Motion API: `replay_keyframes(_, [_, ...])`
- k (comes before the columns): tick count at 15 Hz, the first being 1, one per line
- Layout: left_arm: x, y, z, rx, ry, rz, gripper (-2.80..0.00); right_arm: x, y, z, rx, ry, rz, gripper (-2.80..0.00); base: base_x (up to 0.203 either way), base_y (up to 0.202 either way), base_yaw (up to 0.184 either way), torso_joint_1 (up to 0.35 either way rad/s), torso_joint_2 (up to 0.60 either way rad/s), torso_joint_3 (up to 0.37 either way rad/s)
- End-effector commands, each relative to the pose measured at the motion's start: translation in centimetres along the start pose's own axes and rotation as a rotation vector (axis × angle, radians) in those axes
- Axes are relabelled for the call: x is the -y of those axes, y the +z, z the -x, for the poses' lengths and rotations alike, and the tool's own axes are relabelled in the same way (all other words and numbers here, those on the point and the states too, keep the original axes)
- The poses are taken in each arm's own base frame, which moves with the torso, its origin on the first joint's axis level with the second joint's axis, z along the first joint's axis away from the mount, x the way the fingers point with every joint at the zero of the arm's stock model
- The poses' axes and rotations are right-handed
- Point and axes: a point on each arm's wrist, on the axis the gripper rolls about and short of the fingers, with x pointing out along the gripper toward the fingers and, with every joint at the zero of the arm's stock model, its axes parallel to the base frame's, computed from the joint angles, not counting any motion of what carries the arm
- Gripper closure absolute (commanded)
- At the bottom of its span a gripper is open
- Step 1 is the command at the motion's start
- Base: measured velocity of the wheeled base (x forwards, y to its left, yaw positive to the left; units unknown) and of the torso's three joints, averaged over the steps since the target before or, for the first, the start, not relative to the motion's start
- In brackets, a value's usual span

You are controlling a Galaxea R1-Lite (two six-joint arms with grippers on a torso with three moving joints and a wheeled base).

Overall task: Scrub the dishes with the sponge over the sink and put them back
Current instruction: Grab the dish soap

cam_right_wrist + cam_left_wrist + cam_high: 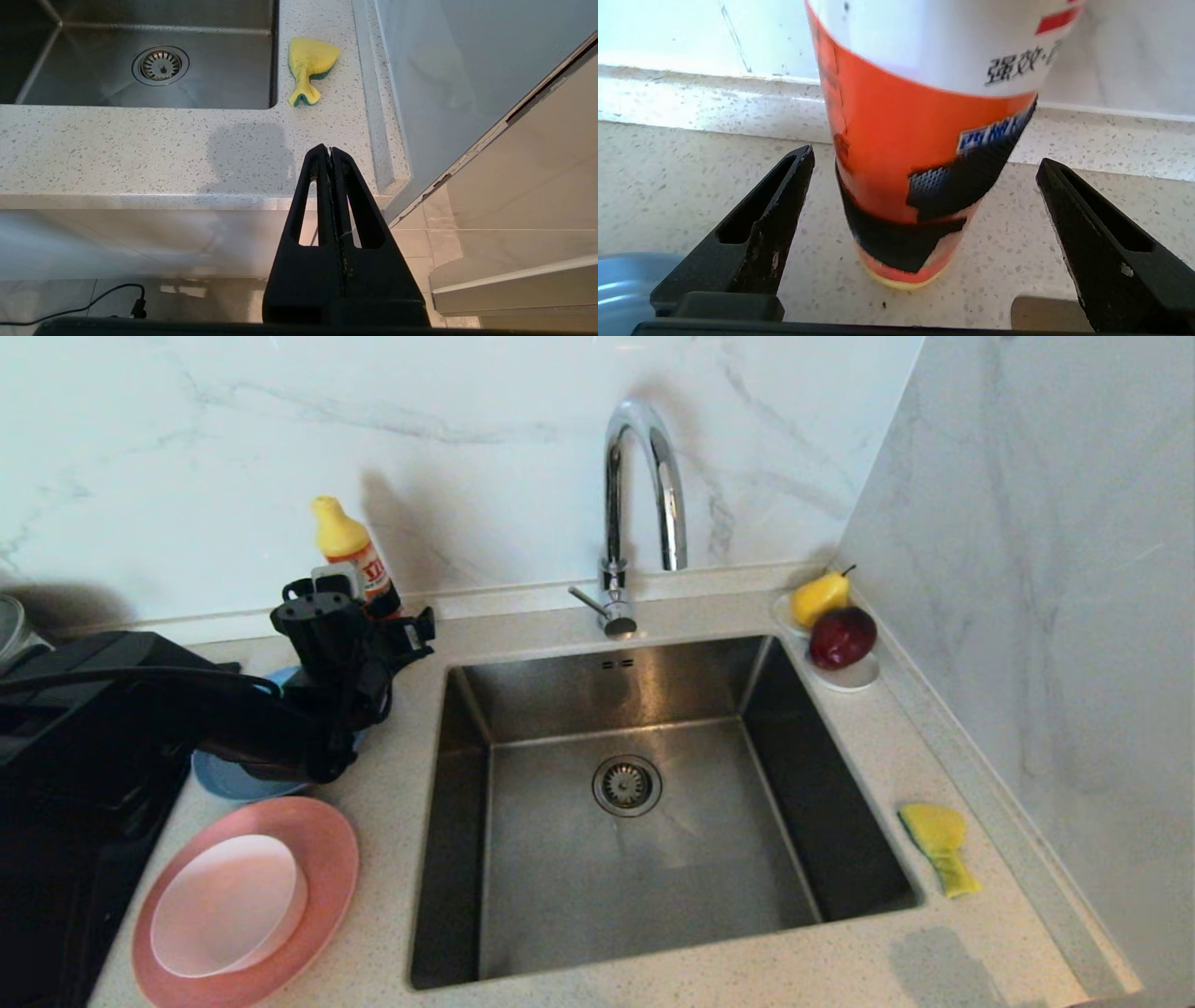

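My left gripper (366,607) is at the back left of the counter, open wide. An orange-labelled detergent bottle (896,140) stands between its fingers (775,219), touching neither. The grey-blue plate (233,777) lies under that arm. In front of it the pale pink-white bowl (229,905) sits on the salmon-pink plate (327,859). The sink (653,877) is empty. The yellow sponge (938,845), crumpled, lies on the counter right of the sink; its green layer shows in the right wrist view (308,65). My right gripper (329,149) is shut and empty, parked higher than the counter's front edge.
A chrome faucet (644,476) arches over the sink's back rim. A small white dish (854,677) with a pear (822,597) and a dark red apple (842,637) stands in the back right corner. Marble walls close the back and right side.
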Motion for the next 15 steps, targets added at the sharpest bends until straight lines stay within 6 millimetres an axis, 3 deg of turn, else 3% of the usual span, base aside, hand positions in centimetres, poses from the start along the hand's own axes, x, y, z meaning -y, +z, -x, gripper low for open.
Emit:
replay_keyframes(1, [0.0, -0.2, -0.3, 0.008, 0.002, 0.002, -2.80, 0.0, 0.0, 0.0, 0.000, 0.001, 0.001, 0.00, 0.000, 0.000, 0.000, 0.000, 0.00, 0.000])
replay_keyframes(15, [0.5, 0.4, -2.0, 0.027, 0.005, 0.007, -2.80, 0.0, 0.0, 0.0, -0.001, 0.001, 0.001, 0.00, 0.000, 0.000, 0.000, 0.000, 0.00, 0.000])
